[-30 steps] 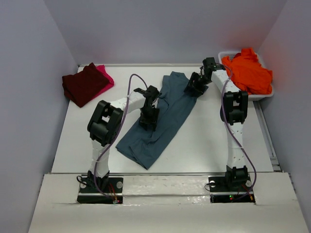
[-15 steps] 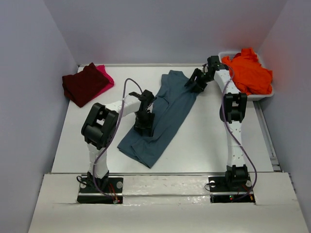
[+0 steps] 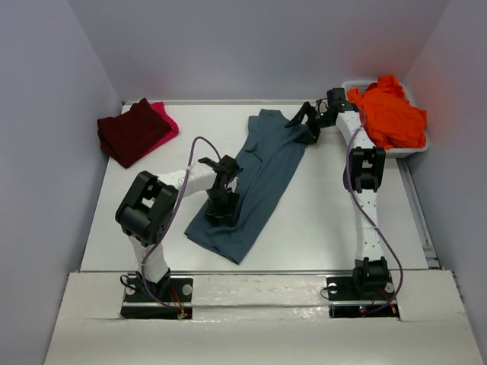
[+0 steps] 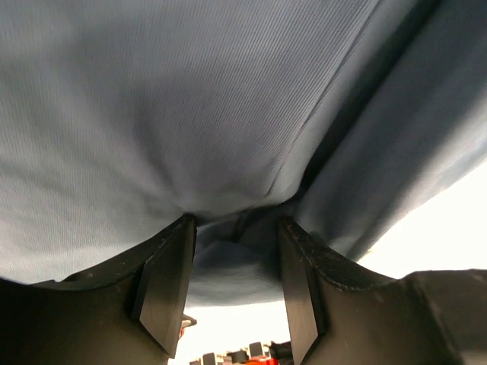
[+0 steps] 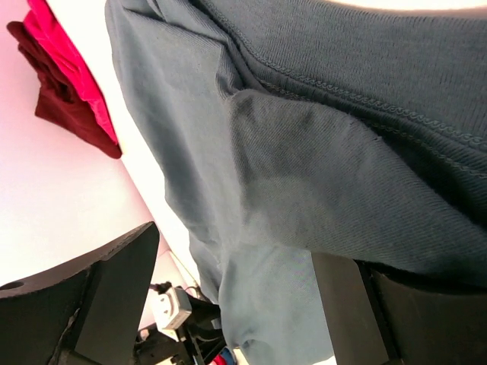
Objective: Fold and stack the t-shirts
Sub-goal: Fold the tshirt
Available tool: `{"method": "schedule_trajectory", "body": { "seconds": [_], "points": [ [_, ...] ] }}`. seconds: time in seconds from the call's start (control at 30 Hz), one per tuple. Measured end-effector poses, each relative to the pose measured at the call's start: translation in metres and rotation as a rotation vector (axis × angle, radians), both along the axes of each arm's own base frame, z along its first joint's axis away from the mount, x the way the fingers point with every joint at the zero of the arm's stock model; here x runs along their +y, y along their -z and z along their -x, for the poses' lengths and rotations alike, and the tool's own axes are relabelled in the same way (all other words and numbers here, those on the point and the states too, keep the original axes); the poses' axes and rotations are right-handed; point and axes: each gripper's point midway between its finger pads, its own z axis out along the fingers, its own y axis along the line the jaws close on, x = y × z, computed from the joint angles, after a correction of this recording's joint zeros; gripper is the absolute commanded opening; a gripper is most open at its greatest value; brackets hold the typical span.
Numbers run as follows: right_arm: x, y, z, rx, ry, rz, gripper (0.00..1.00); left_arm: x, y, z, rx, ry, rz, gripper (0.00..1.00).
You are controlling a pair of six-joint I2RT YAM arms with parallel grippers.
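Top external: slate teal-blue t-shirt (image 3: 255,179) lies rumpled and diagonal in the middle of the table (image 3: 327,205). Left gripper (image 3: 222,207) sits on its near half. Right gripper (image 3: 303,123) is at its far right edge. Dark maroon t-shirt (image 3: 129,135) lies on the bright pink t-shirt (image 3: 166,119) in the far left corner. Vivid orange t-shirt (image 3: 388,112) is heaped in the white tub (image 3: 421,146).

Left wrist: fingers (image 4: 167,281) are part open, with the slate teal-blue t-shirt unpinched between them.

Right wrist: fingers (image 5: 114,289) are spread wide. The cloth lies across the gap, unclamped.
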Motion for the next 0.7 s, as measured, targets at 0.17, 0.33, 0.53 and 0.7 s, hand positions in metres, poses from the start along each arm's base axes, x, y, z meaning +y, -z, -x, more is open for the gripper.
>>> {"method": "schedule_trajectory", "body": {
  "seconds": [0.17, 0.33, 0.53, 0.7],
  "points": [
    [-0.001, -0.001, -0.002, -0.005, -0.001, -0.023, 0.87, 0.010, 0.001, 0.017, 0.022, -0.016, -0.011, 0.59],
    [-0.003, 0.000, -0.002, -0.002, -0.004, -0.046, 0.87, 0.015, -0.001, 0.033, 0.038, -0.032, -0.009, 0.59],
    [-0.001, 0.000, -0.002, 0.000, -0.012, -0.066, 0.87, 0.020, -0.005, 0.037, 0.028, -0.048, -0.019, 0.59],
    [-0.003, -0.001, -0.002, -0.001, -0.012, -0.073, 0.87, 0.027, -0.016, 0.032, -0.001, -0.066, -0.066, 0.59]
  ]
}}
